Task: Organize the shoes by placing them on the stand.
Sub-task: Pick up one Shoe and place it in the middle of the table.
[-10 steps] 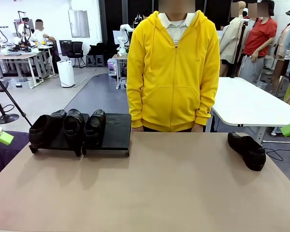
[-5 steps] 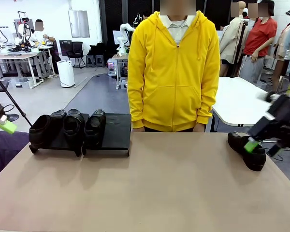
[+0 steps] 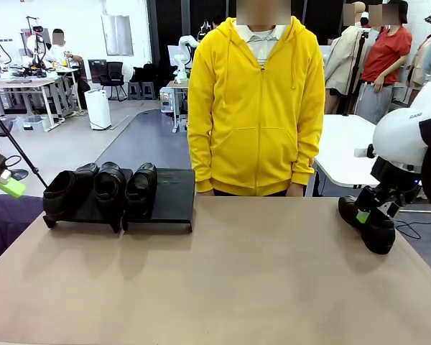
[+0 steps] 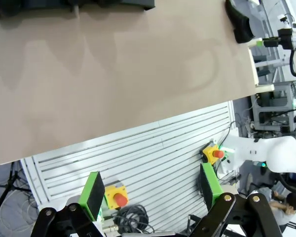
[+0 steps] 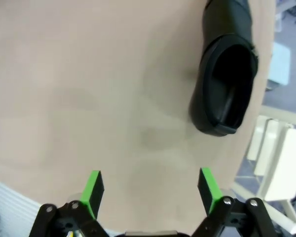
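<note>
Three black shoes (image 3: 109, 184) sit side by side on the stand (image 3: 169, 195) at the table's far left, and the right half of its right platform is bare. A fourth shoe (image 3: 368, 228) lies alone at the far right of the table. My right gripper (image 3: 368, 213) hangs open just over that shoe. In the right wrist view the shoe (image 5: 227, 74) lies ahead and to the right of the open gripper (image 5: 150, 186), untouched. My left gripper (image 3: 7, 185) is off the table's left edge. It is open and empty (image 4: 151, 190), looking down at the table's near edge.
A person in a yellow hoodie (image 3: 257, 100) stands at the far edge, arms at their sides. The brown table (image 3: 230, 273) is bare in the middle. A white table (image 3: 373, 154) stands behind on the right. Below the table's near edge are red stop buttons (image 4: 119, 199).
My right arm has swung in from the right edge and come down over the lone shoe. The left gripper has risen slightly. The shoes have not moved.
</note>
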{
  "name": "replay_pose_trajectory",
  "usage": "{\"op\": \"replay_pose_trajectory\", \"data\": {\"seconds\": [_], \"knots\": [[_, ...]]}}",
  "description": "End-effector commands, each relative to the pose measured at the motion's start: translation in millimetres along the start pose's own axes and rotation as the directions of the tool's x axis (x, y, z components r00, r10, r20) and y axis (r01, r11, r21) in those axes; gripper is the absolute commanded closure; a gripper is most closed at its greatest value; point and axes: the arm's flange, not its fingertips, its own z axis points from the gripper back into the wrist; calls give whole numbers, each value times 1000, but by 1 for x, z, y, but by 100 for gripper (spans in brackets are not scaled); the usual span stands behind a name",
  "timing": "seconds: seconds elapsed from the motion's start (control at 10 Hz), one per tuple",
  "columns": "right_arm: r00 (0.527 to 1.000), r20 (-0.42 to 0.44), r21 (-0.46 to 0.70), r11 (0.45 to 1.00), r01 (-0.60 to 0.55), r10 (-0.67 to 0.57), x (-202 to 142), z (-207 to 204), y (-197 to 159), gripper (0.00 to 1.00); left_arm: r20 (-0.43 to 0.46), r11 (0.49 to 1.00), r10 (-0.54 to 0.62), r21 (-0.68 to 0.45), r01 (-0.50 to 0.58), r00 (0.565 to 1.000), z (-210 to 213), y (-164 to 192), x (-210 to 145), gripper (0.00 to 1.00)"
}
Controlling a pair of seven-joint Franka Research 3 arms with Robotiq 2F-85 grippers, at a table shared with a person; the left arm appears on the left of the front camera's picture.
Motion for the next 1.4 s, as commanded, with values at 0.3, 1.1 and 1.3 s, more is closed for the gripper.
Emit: {"op": "replay_pose_trajectory", "data": {"seconds": [0.3, 1.1, 1.3], "knots": [[1000, 17, -26, 1000, -16, 16, 18, -9, -6, 0, -6, 1000, -11, 5, 12, 1000, 2, 2, -2, 0], [996, 88, -65, 998, -7, 13, 85, -84, -70, 0, -6, 1000, -11, 5, 12, 1000, 2, 2, -2, 0], [997, 73, -32, 999, 11, -9, 85, -92, -77, 0, -6, 1000, -11, 5, 12, 1000, 2, 2, -2, 0]]}}
